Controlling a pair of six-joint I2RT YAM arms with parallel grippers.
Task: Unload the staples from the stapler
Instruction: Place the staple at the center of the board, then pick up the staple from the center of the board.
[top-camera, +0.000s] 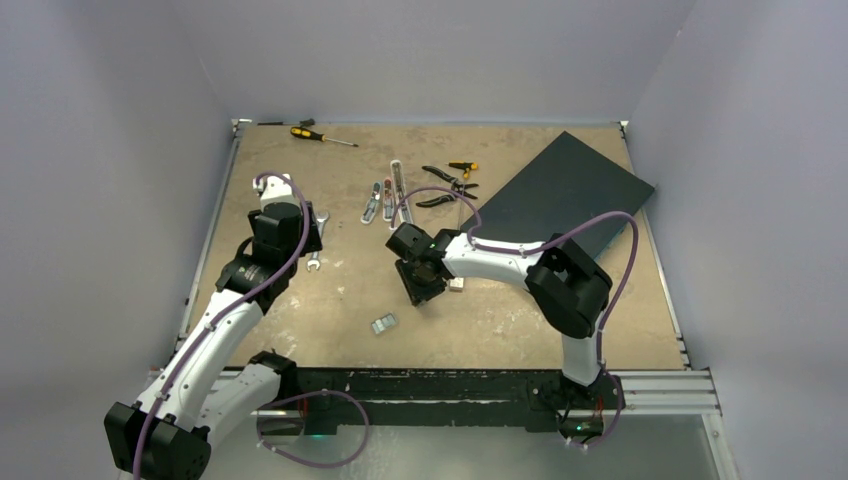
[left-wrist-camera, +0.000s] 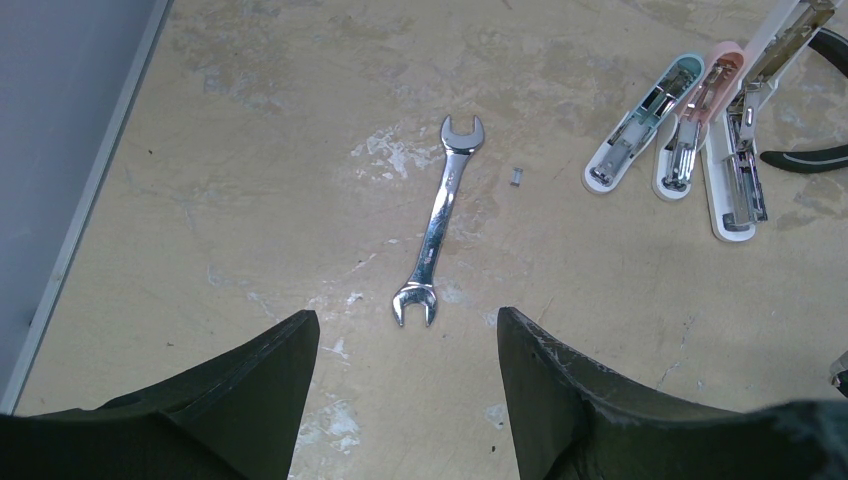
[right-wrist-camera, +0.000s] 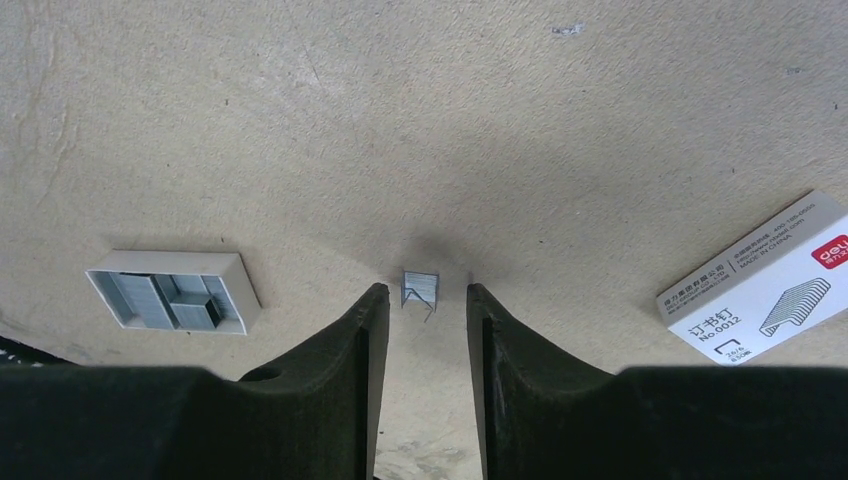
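Three staplers lie side by side on the table, and their tops seem to be swung open, so the emptying itself looks largely done. The step in hand is gathering what came out.

The right gripper hangs low over the table with its jaws narrow. One finger stands on each side of a short staple strip that rests on the surface. A thin gap shows on both sides, so nothing is gripped yet. To one side in the right wrist view a small grey tray holds several more strips, and on the other side lies a white box printed with a staple drawing.

The left gripper hovers with its jaws wide and empty above a wrench. Just beside the wrench's upper end lies a tiny grey piece, probably more staples.

The next move, as I judge it, is to bring the right fingers onto the strip's two sides, squarely and gently. The strip is light and brittle, so it could skid away or snap apart. Once it is held, it needs a small lift and a short carry over to the tray. After that, the piece by the wrench looks like the left arm's job.
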